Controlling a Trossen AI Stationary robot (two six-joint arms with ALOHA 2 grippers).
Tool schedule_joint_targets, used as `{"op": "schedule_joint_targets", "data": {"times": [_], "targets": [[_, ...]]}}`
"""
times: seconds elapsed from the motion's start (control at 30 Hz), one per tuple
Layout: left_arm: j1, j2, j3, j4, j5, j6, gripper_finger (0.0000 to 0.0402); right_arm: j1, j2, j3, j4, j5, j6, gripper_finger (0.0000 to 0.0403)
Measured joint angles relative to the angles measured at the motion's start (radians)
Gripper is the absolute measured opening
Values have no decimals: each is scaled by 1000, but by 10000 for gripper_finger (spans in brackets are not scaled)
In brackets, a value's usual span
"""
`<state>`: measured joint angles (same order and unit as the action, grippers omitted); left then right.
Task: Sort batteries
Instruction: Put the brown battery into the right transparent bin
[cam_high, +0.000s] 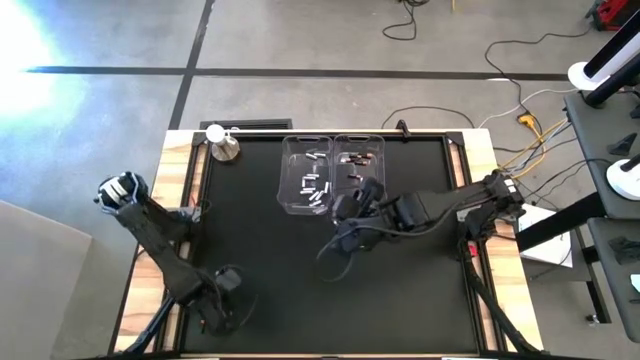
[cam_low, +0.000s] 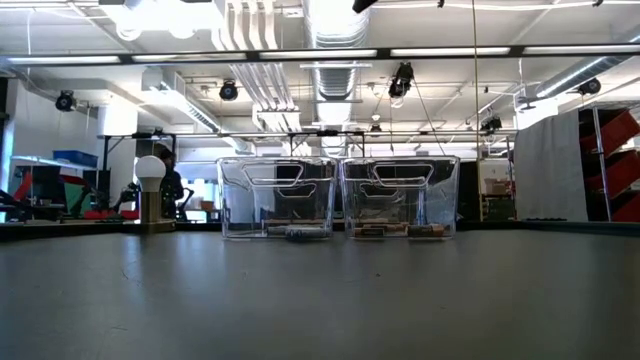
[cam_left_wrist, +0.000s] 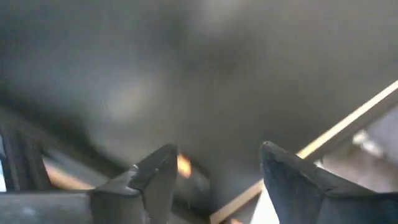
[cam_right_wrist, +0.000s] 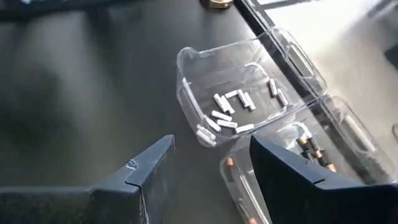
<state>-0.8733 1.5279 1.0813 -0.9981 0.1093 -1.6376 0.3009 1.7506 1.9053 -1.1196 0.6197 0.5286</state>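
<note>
We see two clear bins side by side at the table's far middle: the left bin (cam_high: 305, 172) holds the silvery-white batteries (cam_right_wrist: 229, 111), the right bin (cam_high: 359, 160) the dark batteries (cam_right_wrist: 314, 151). The right gripper (cam_right_wrist: 211, 165) hovers just before the bins, fingers apart and empty. The left gripper (cam_left_wrist: 214, 168), low at the near left edge, seems parted and empty too.

Two clear plastic bins stand side by side, touching, at the far middle of the black table (cam_high: 260, 270). The left clear plastic bin (cam_high: 306, 172) holds silvery-white batteries (cam_high: 314, 185); the right clear plastic bin (cam_high: 359, 165) holds dark batteries (cam_high: 355, 158). A white light bulb on a brass-coloured base stands to their left.
</note>
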Motion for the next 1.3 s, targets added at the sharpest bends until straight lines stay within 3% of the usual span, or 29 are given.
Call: {"op": "schedule_joint_targets", "data": {"times": [0.13, 0.27, 0.5, 0.77, 1.13, 1.3], "targets": [[-59, 49, 17, 38, 175, -145, 238, 38, -13, 0, -55, -2, -82, 203], [-103, 79, 11, 113, 268, -299, 249, 91, -14, 0, -112, -3, -132, 203], [-110, 100, -44, 197, 284, -473, 226, 178, -18, -1, -187, -2, -137, 203], [-102, 52, -209, 382, 301, -678, 196, 232, -33, -1, -232, 0, -113, 203], [-70, 52, -299, 418, 326, -694, 140, 395, -82, -1, -397, 0, 149, 203], [-47, 58, -282, 365, 261, -551, 116, 474, -115, -1, -401, 15, 218, 203]]}}
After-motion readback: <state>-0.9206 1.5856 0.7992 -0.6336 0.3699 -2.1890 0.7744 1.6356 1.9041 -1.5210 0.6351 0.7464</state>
